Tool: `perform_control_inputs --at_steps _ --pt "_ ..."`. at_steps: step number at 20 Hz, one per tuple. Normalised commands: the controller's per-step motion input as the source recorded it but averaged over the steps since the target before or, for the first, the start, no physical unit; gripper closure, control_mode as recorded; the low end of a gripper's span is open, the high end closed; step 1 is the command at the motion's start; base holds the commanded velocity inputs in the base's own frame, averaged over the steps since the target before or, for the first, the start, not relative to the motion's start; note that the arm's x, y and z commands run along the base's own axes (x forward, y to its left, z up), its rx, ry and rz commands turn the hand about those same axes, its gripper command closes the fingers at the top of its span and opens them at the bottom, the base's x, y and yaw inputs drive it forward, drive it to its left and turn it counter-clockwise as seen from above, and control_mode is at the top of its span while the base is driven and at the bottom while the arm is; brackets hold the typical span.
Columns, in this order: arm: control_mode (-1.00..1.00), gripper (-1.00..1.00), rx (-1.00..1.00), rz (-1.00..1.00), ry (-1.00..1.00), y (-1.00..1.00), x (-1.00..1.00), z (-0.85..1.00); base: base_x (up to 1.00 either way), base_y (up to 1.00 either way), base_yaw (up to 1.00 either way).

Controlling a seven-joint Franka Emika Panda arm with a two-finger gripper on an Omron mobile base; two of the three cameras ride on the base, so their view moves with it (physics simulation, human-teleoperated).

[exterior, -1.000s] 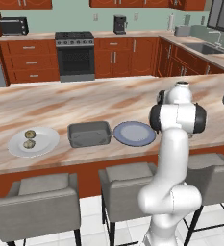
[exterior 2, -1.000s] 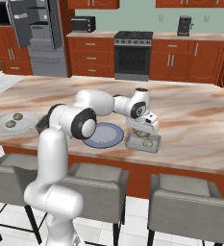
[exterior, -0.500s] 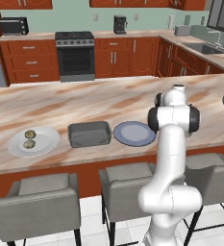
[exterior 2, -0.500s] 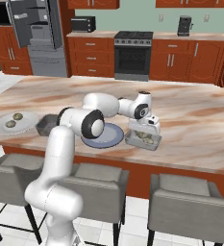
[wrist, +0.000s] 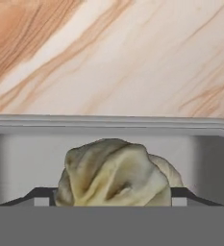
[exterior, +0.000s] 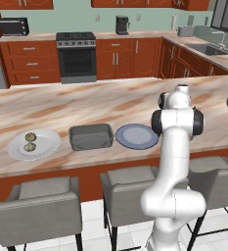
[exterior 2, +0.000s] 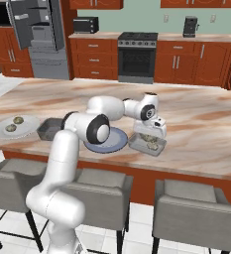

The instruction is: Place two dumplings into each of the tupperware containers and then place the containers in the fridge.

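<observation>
No writing, label, brand or number can be read anywhere in these views. The appliances along the back wall carry no legible marks at this size. The containers and plates on the tabletop (exterior: 110, 105) are plain.

In the left base view the white arm covers the second grey tupperware container and the end effector. In the hand view the grey rectangular container (wrist: 108, 126) runs off both sides, and the wrinkled tan dumplings (wrist: 114, 173) hide its floor; their lower part is cut off. In the right base view the dumplings in that container (exterior 2: 147, 144) are too small to count.
</observation>
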Motion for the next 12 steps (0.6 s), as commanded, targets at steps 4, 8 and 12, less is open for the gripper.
perform_control_inputs --at_steps 4,8,12 --pt "-1.00 -1.00 -0.01 0.01 0.00 0.05 -0.28 0.13 0.00 0.00 0.00" --pt "-1.00 -1.00 -0.03 0.02 -0.01 0.10 -0.27 0.24 0.00 0.00 0.00" --pt "-1.00 -1.00 -0.02 0.06 -0.05 0.15 -0.65 0.49 0.00 0.00 0.00"
